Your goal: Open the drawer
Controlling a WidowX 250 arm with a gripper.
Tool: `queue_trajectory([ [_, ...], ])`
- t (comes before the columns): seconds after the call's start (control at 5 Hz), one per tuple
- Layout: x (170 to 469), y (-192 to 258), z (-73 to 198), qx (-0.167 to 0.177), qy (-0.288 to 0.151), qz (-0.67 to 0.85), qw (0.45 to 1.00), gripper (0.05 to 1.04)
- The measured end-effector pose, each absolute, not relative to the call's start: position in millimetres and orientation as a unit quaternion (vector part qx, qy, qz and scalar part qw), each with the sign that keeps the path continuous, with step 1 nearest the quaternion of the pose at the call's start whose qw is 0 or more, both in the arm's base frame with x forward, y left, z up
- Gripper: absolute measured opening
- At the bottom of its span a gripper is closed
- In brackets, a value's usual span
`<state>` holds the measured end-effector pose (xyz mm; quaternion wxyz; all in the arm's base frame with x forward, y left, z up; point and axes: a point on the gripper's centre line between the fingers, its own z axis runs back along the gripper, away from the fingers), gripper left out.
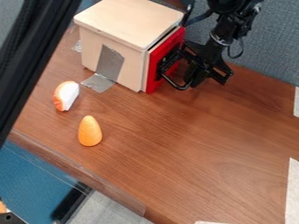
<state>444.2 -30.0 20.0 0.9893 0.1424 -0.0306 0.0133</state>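
The black gripper [201, 70] hangs low over the table at the right side of a light wooden box [127, 22], close against its red drawer front [153, 72]. A black handle [175, 84] curves out from that front, and the gripper overlaps it from this angle; whether they touch I cannot tell. Between the red front and the box body runs a narrow strip of pale wood. Part of the red face is hidden behind the gripper and handle.
Grey tape [109, 65] fixes the box to the brown table [204, 153]. An orange-and-white toy [66, 96] and an orange egg-shaped toy [90, 131] lie left of centre. A dark bar [32, 48] crosses the upper left; a grey partition [271, 43] stands behind.
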Motion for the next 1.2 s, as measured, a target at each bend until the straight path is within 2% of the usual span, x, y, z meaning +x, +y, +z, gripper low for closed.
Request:
queue_trajectory([
  [0.6, 439.0, -94.2, 37.3, 0.147, -0.046, 0.004, 0.988, 0.121],
  [1.0, 439.1, -110.4, 53.0, 0.124, -0.044, 0.025, 0.991, 0.121],
  [1.2, 436.3, -115.7, 52.8, 0.121, -0.04, 0.027, 0.991, 0.164],
])
